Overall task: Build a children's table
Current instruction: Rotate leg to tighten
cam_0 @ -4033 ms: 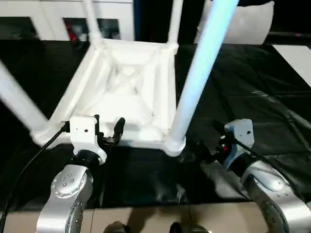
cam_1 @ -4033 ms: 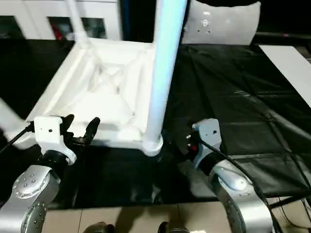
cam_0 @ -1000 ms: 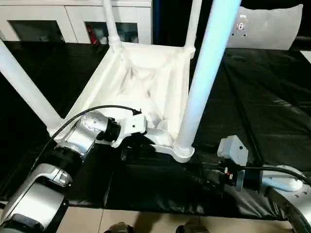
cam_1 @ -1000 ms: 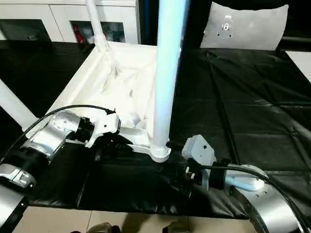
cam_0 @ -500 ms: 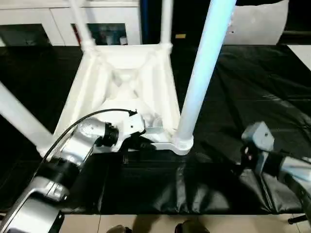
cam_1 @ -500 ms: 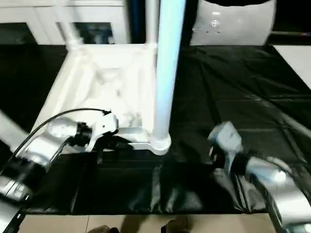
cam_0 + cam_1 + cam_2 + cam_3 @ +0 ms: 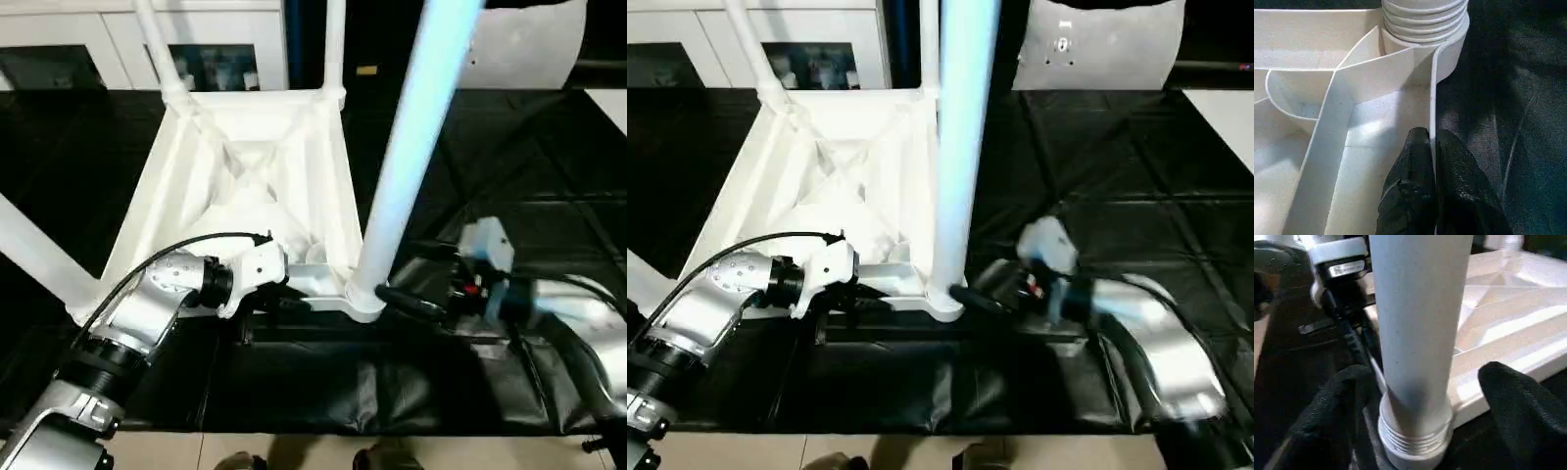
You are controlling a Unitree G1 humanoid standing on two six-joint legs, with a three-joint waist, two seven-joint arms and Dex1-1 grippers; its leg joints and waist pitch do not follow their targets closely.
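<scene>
The right claw point(image 7: 1415, 396) has swung in from 3 o'clock; its fingers now stand apart around the near leg point(image 7: 407, 166). The left claw point(image 7: 1432, 186) pinches the upturned table point(image 7: 255, 166) rim on the black surface point(image 7: 549, 176).

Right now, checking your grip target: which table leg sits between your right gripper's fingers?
The near-right leg, standing in the corner socket closest to the right gripper; its open fingers flank it.

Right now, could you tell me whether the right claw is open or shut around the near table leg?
Open. The right claw has a black finger on each side of the leg, with gaps showing between both fingers and the leg.
</scene>
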